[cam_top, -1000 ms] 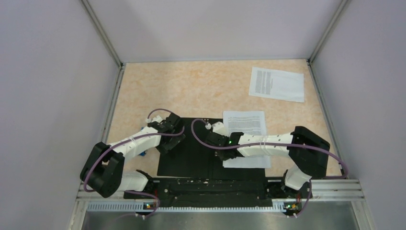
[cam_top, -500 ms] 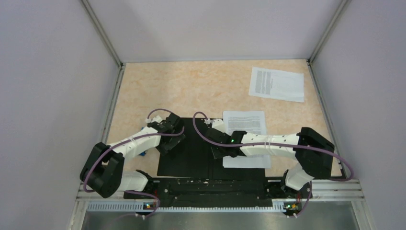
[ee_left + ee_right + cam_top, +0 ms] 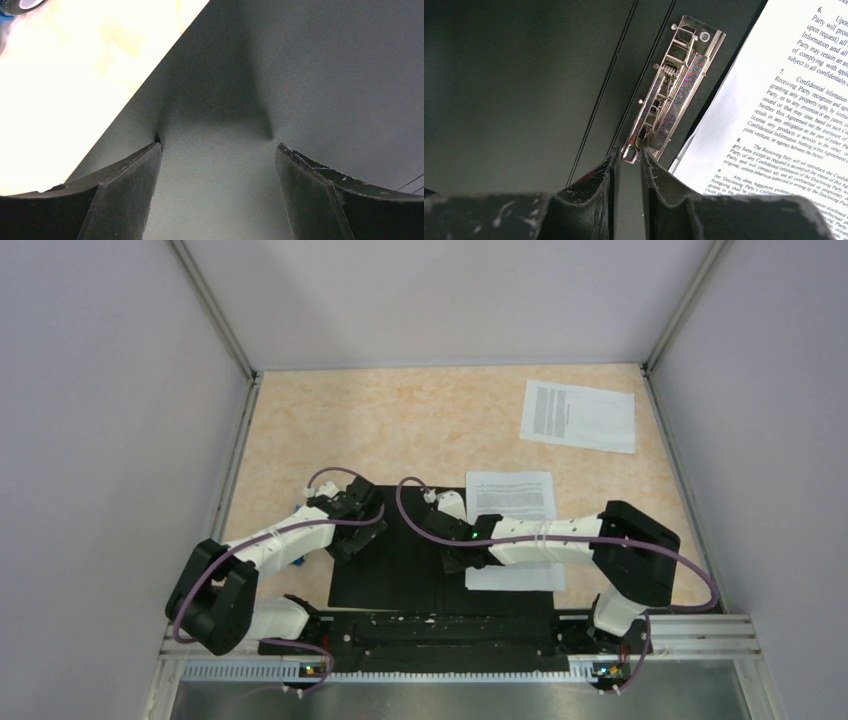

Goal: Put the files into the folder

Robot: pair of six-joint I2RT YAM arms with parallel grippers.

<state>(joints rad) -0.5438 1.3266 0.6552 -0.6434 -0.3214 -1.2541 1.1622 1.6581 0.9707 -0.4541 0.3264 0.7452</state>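
Folder (image 3: 400, 565): lies open and flat on the worktop (image 3: 380, 430), black inside facing up, directly ahead of the arm bases.

Clip (image 3: 669, 90): metal, fixed along the spine, just left of the printed sheet.

Sheet (image 3: 515, 495): white, densely printed, resting on the right half of the folder. Its far edge overhangs the folder's far edge onto the worktop. Its middle is hidden under the right arm.

Second sheet (image 3: 578, 415): lies flat at the far right of the worktop, well apart from the folder.

Left fingers (image 3: 125, 200): spread wide and holding nothing. The tips are down on the folder's left flap, near its left edge.

Right fingers (image 3: 589, 200): drawn nearly together with only a narrow slit between them. The tips stand at the near end of the clip. Whether they actually pinch the clip cannot be told.
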